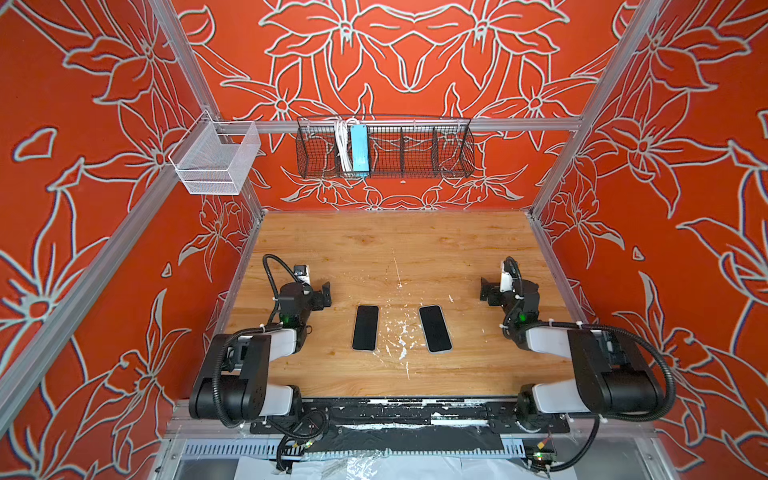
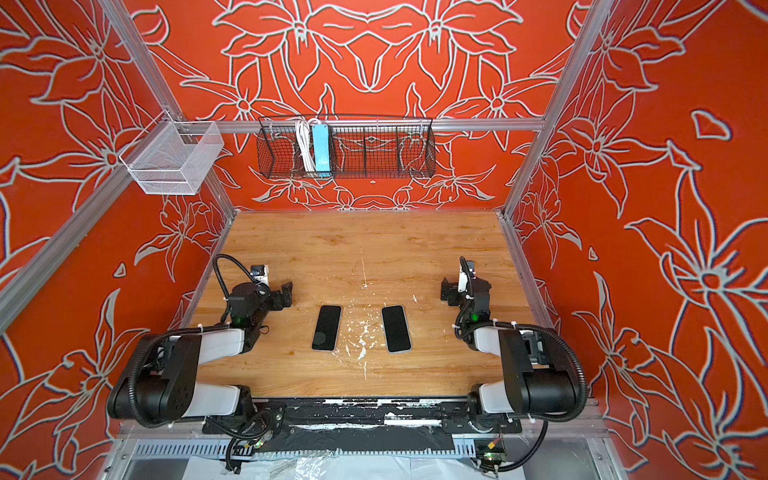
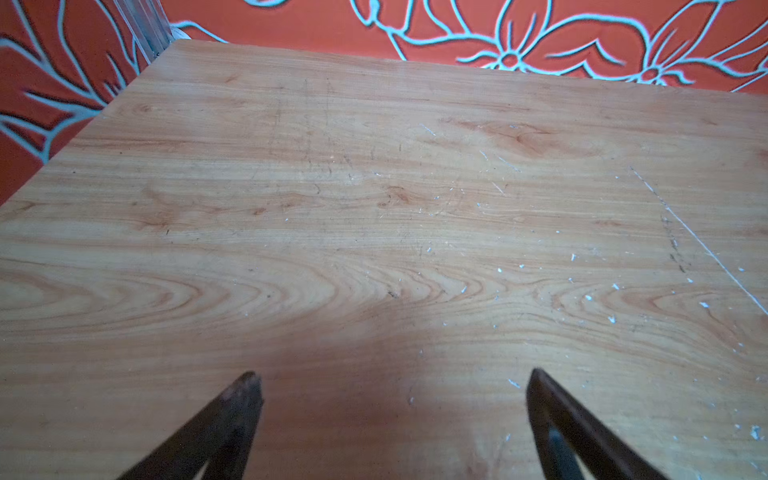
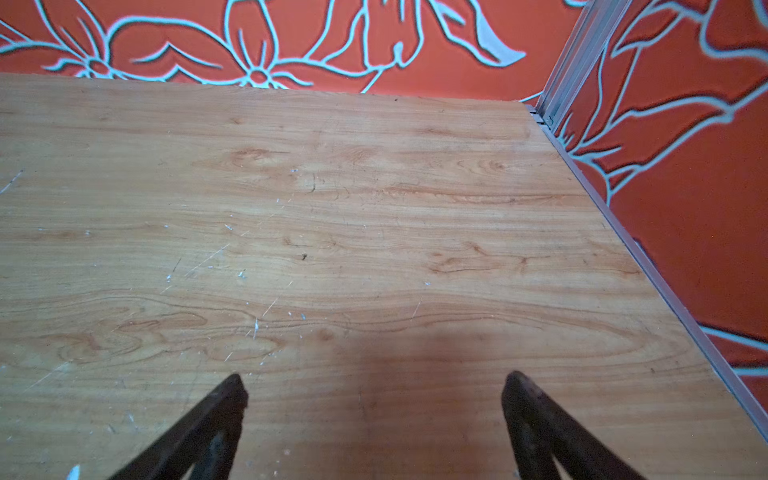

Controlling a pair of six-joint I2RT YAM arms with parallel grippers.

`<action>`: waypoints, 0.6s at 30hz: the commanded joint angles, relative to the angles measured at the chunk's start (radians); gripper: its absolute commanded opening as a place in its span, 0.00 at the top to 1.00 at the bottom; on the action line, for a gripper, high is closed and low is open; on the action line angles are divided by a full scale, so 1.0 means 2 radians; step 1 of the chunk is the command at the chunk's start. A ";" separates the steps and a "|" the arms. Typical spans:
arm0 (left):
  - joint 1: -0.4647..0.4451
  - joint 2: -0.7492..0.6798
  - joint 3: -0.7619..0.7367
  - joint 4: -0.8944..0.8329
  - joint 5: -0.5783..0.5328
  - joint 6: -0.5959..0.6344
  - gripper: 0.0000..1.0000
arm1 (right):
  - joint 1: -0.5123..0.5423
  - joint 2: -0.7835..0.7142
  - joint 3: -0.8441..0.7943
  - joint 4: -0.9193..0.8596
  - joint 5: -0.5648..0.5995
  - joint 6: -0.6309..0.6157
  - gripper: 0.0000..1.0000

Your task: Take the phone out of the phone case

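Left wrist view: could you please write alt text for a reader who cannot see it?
The left gripper hangs open over the wooden table, its two dark fingertips wide apart with nothing between them. The tabletop carries white scratches and flecks, and a red wall with pale flower outlines stands behind it.

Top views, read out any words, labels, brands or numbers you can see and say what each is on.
No text can be read in any view.
Left black flat rectangular device: dark face, no markings visible.
Right black flat rectangular device: the same.
Light blue power strip in the black wire basket: any print too small to read.
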 commanded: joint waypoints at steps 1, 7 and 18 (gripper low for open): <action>0.003 0.001 0.003 0.012 0.007 0.008 0.03 | 0.000 0.002 0.004 -0.006 0.002 -0.001 0.02; 0.002 0.000 0.003 0.012 0.005 0.008 0.03 | 0.000 0.002 0.004 -0.005 0.002 -0.002 0.02; 0.002 -0.027 -0.039 0.057 -0.001 0.006 0.03 | 0.000 -0.024 -0.047 0.063 -0.005 -0.004 0.03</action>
